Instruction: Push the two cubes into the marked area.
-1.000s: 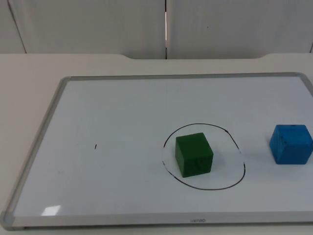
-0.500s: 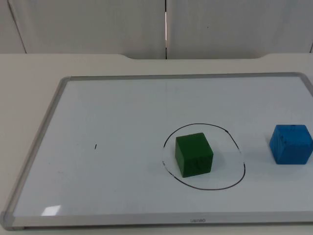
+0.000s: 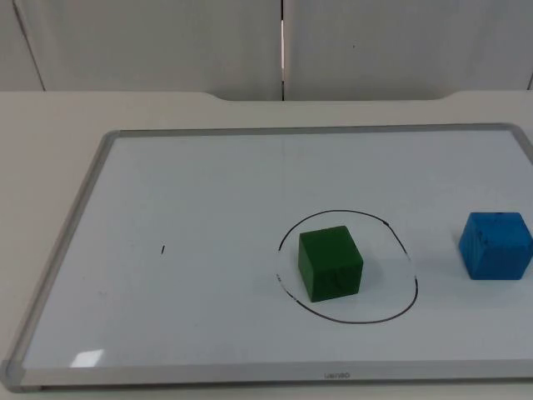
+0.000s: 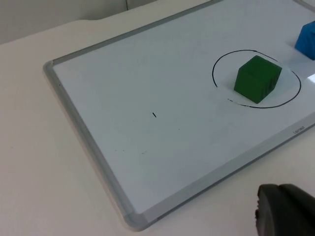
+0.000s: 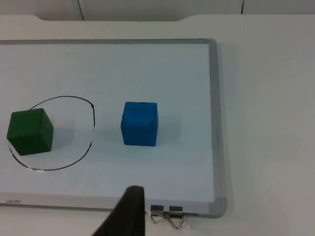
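White worktop (image 3: 50,117) carrying a framed whiteboard (image 3: 208,192) across most of the top view. On the board, right of centre, a hand-drawn black circle (image 3: 414,283), not quite closed on its right side. Green cube (image 3: 331,262) inside the circle, toward its left part, upright and clear of the line. Blue cube (image 3: 495,245) outside the circle, well apart to the right, near the frame's right edge. A small black tick mark (image 3: 163,249) left of centre. Two binder clips (image 5: 167,217) on the board's frame. Left end effector (image 4: 285,211) and right end effector (image 5: 129,212) off the board, above bare worktop; the left is closed; open or closed cannot be told for the right.
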Robot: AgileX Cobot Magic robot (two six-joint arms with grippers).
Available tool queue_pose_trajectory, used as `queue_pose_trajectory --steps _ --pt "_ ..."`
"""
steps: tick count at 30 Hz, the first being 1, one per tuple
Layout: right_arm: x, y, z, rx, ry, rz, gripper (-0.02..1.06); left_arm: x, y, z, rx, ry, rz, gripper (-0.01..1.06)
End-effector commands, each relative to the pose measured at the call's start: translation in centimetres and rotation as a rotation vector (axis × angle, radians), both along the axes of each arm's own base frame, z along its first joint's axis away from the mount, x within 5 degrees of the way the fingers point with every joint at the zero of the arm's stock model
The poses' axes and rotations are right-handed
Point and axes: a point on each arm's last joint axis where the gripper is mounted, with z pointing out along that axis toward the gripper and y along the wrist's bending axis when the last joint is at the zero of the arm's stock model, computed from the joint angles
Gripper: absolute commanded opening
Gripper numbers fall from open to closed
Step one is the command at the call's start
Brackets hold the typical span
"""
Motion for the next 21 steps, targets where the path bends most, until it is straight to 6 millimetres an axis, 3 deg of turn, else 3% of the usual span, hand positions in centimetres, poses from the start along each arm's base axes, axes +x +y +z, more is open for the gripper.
queue_pose_trajectory --steps 1,15,21 --pt "0.0 0.0 -0.1 0.010 -0.005 -0.006 1.05 0.0 0.0 0.0 -0.013 -0.006 0.000 0.00" --pt "0.0 0.2 0.1 0.024 -0.017 0.006 1.05 0.0 0.0 0.0 -0.013 -0.006 0.000 0.00" --pt "2.1 0.2 1.9 0.024 0.031 0.003 1.05 0.0 0.0 0.0 -0.013 -0.006 0.000 0.00"
